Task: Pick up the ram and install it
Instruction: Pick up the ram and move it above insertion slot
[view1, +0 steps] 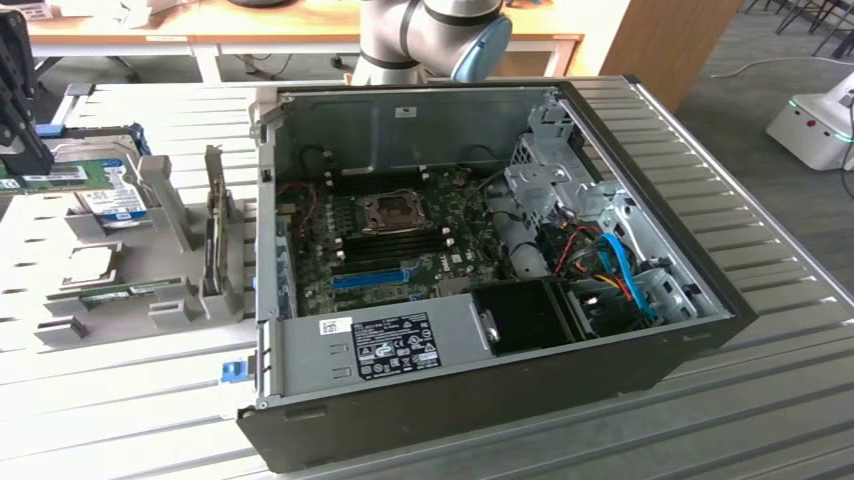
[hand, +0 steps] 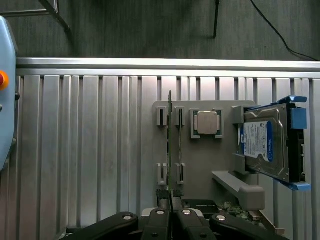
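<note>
Exterior view: the gripper (view1: 32, 160) hangs at the exterior view's left edge, clamped on the ram (view1: 54, 178). The ram is held level over the grey fixture (view1: 34, 250), close to the hard drive (view1: 118, 198) and well apart from the open computer case (view1: 694, 345). The motherboard (view1: 400, 240) lies exposed inside the case. A second green stick (view1: 134, 291) lies low in the fixture, and a card (view1: 214, 215) stands upright beside it. All rest on the slatted table (view1: 134, 420). Wrist view: the gripper (hand: 171, 197) is nearly closed, pinching the ram (hand: 170, 145), seen edge-on as a thin dark line. Below it are the fixture (hand: 200, 165), a processor chip (hand: 206, 122) and the tilted hard drive (hand: 265, 142).
</note>
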